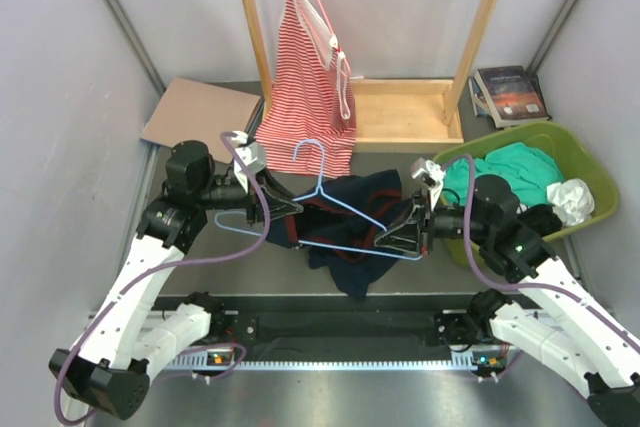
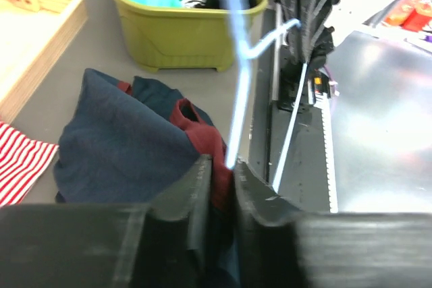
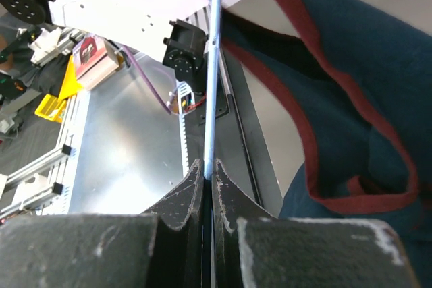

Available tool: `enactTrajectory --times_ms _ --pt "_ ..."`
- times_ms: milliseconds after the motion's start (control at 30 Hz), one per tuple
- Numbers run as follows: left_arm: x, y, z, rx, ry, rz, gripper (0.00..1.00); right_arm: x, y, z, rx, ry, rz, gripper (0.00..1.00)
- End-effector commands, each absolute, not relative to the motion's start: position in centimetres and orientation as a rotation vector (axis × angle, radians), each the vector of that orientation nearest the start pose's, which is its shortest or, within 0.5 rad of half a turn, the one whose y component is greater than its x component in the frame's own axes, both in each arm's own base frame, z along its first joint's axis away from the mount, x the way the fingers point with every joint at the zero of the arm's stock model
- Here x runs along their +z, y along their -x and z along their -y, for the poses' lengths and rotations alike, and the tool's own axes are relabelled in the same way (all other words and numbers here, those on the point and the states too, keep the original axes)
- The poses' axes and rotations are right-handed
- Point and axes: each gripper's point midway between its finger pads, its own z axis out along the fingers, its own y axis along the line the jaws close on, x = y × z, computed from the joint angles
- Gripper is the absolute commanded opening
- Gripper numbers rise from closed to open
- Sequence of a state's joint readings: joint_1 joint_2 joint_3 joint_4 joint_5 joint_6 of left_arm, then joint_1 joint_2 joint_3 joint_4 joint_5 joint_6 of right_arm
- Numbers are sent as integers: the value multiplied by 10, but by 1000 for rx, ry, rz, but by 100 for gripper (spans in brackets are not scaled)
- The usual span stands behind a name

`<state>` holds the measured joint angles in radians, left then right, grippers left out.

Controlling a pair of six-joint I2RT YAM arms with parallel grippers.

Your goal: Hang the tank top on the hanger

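A dark table (image 1: pixel 270 277) is seen from above, with a wooden rack (image 1: pixel 480 27) at its far side, from which a striped top (image 1: pixel 305 97) is hung. A green bin (image 1: pixel 590 162) is set at the right. The tank top (image 1: pixel 345 267) is held crumpled at the middle of the table, between the two grippers, and draped over part of the hanger (image 1: pixel 322 172). The hanger is held flat, its hook pointed towards the rack. The left gripper (image 1: pixel 288 209) is clamped on the hanger's left side, with a fold of dark red trim caught beside the wire. The right gripper (image 1: pixel 395 237) is closed tightly on the wire at the hanger's right corner, the tank top hanging just beside its fingers (image 3: pixel 229 193).
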<state>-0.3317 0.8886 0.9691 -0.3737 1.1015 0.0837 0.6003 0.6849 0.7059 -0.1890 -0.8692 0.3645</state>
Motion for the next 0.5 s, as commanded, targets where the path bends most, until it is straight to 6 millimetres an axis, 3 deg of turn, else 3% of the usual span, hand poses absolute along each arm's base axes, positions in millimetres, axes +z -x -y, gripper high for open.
enactTrajectory --times_ms 0,33,200,233,300,333,367,433,467 --pt "318 -144 224 -1273 -1187 -1429 14 332 -109 -250 1390 950 -1461 0" --pt "318 -143 224 -1271 -1189 -1426 1 333 -112 -249 1378 947 -1460 0" --pt "314 -144 221 -1219 -1173 -1432 0 331 -130 -245 1293 896 -1497 0" --pt "312 -147 221 -1199 -1161 -1442 0 327 -144 -242 1220 858 -1519 0" --pt "304 -165 216 -1096 -1089 -1500 0 318 -167 -233 1077 773 -1600 17" --pt "305 -172 214 -1050 -1061 -1504 0 319 -176 -229 1026 749 -1615 45" --pt "302 -181 211 -1001 -1023 -1528 0 312 -181 -223 979 720 -1664 60" --pt "298 -203 200 -865 -925 -1578 0 309 -197 -206 840 636 -1711 77" --pt "295 -208 197 -830 -898 -1594 0 310 -203 -199 793 597 -1720 78"
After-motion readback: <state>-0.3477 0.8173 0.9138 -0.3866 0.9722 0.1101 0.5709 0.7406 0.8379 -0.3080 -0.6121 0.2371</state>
